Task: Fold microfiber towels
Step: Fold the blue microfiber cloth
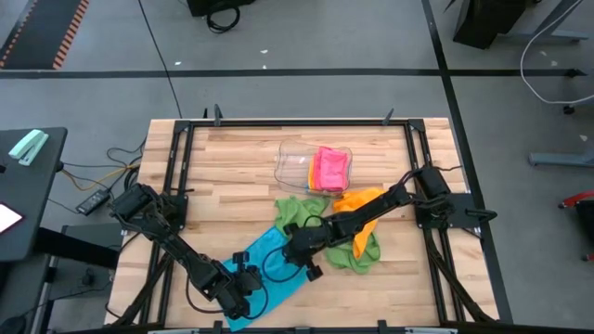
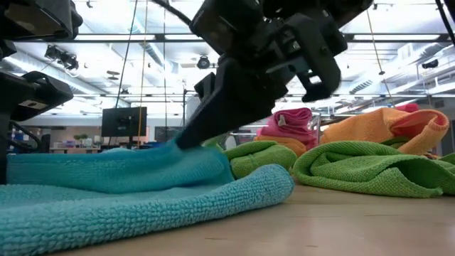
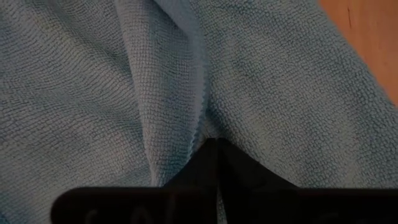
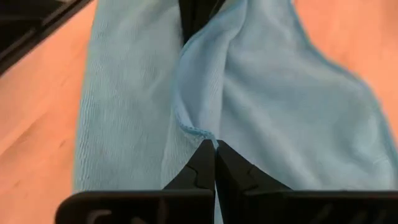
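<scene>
Both tools, left (image 1: 243,295) and right (image 1: 295,243), pinch the blue towel (image 1: 269,269) on the wooden table (image 1: 232,176).

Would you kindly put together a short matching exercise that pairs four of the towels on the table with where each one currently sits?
Things:
1. blue towel
2. pink towel
3. orange towel
4. green towel

Places:
A. in the clear plastic tray
B. pinched by the left gripper and the right gripper
C. crumpled on the table just in front of the tray
D. lying under the right arm, beside the tray

Pairs: 1-B, 2-A, 3-D, 4-C
</scene>
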{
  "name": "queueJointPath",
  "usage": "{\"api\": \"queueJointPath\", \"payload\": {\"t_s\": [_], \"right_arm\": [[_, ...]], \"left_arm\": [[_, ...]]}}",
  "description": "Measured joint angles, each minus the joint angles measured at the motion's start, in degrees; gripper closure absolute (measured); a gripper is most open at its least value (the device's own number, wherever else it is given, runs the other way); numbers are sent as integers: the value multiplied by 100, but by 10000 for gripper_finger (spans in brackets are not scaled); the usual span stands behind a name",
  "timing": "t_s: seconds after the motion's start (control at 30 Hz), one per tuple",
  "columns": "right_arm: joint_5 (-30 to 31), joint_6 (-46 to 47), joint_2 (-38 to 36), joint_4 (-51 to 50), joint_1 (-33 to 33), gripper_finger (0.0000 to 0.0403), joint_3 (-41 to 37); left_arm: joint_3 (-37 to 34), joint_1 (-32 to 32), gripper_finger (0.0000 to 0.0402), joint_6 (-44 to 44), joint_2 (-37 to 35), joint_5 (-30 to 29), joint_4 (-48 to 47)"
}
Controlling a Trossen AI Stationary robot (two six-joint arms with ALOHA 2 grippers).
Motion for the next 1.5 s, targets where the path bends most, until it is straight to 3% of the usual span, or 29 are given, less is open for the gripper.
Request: {"api": "queueJointPath", "payload": {"t_s": [0.6,1.07,1.5], "right_arm": [[564,-224,-214,-128,-727,399,2],[147,-572,-212,-113,-1005,393,2],[73,-839,-212,-102,-994,344,2]], "left_arm": [[-4,0,390,-28,7,46,232],[-4,4,377,4,-97,238,189],[-4,2,389,9,-372,272,160]]}}
